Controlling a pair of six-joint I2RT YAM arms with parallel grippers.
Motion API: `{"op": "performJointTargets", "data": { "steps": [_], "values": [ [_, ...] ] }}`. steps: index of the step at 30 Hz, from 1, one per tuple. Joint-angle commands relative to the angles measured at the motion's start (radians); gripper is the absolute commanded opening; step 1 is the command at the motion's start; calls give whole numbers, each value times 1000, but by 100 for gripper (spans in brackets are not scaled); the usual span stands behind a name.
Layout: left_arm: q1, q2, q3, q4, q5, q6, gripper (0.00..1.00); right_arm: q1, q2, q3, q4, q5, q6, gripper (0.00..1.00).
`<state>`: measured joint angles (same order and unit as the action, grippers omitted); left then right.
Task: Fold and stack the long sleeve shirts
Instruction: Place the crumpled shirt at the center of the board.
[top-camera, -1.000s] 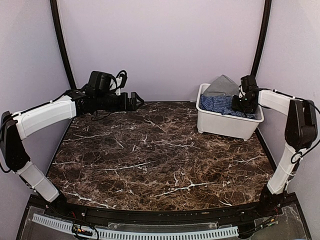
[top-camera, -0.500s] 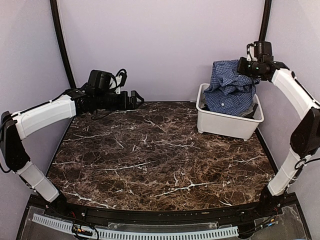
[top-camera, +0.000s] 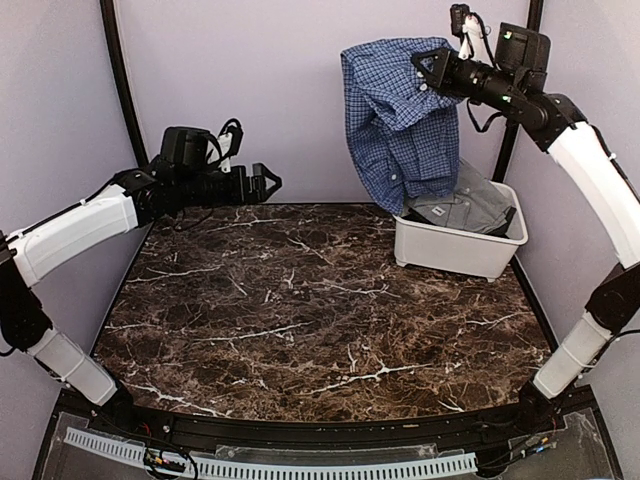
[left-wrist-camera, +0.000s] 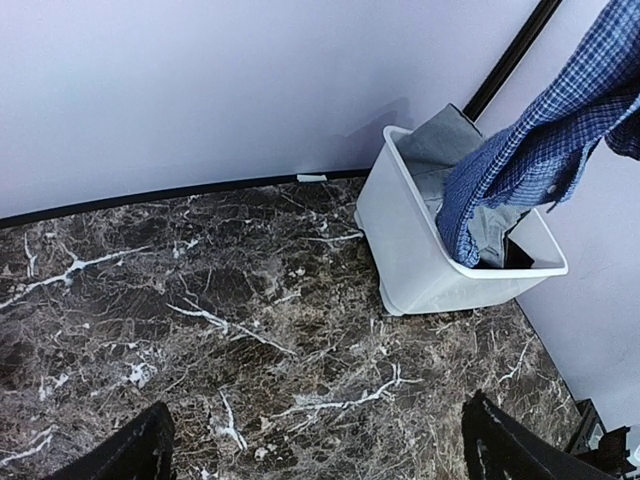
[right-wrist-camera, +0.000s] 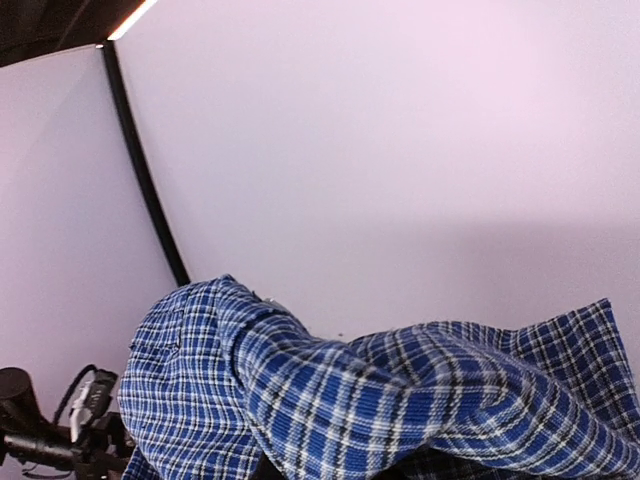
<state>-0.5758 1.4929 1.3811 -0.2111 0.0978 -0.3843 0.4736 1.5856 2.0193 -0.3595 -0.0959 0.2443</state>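
- So far nothing is folded or stacked. The tabletop (top-camera: 300, 310) bears no shirt, so both folds and the stacking are left to do.
- The right hand (top-camera: 428, 68) is raised high and clamped on the blue shirt (top-camera: 395, 120), pinching a bunch of cloth near the shirt's top. In its own wrist view checked cloth drapes over the fingers and hides them.
- The blue shirt hangs crumpled just below that hand and to its left, far above the tabletop. Its lowest end reaches down to the mouth of the bin (top-camera: 450, 255); seen from the left wrist, the tail dips inside the rim, so I judge it not quite clear of the bin.
- The grey shirt (top-camera: 470, 205) lies bunched in the bin, well below the right hand and partly behind the hanging blue tail. Neither hand touches it.
- The left hand (top-camera: 268, 183) has its jaws spread wide and holds nothing. It hovers over the tabletop, pointing toward the bin. The blue shirt is well apart from it, off to its right and higher.
- As I judge it, the task is at its very start, with the first shirt only partway out. It has yet to be spread on the bare tabletop below and in front of both hands and then folded. The grey shirt needs the same, and one must go on the other.
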Motion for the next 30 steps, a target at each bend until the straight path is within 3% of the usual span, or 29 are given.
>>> {"op": "performJointTargets", "data": {
  "steps": [1, 5, 11, 12, 16, 18, 20, 30],
  "values": [
    [1, -80, 33, 13, -47, 18, 99, 118, -18, 69, 151, -69, -29, 0],
    [1, -123, 20, 17, -104, 14, 99, 190, -22, 24, 172, -76, -14, 0],
    [1, -184, -24, 11, -271, -7, 99, 217, -49, -341, 192, -124, 40, 0],
    [1, -189, -37, 12, -292, -9, 99, 225, -56, -408, 191, -136, 47, 7],
    [1, -188, -58, 7, -287, -6, 99, 242, -90, -615, 160, -120, 58, 64],
    [2, -172, -59, 3, -267, -4, 99, 242, -116, -669, 130, -61, 63, 84],
    [2, -154, -59, 1, -243, -7, 99, 239, -134, -696, 92, 37, 62, 93],
    [2, -48, -82, 60, -33, -51, 99, 166, 9, -707, 132, 72, 144, 92]
  ]
}}
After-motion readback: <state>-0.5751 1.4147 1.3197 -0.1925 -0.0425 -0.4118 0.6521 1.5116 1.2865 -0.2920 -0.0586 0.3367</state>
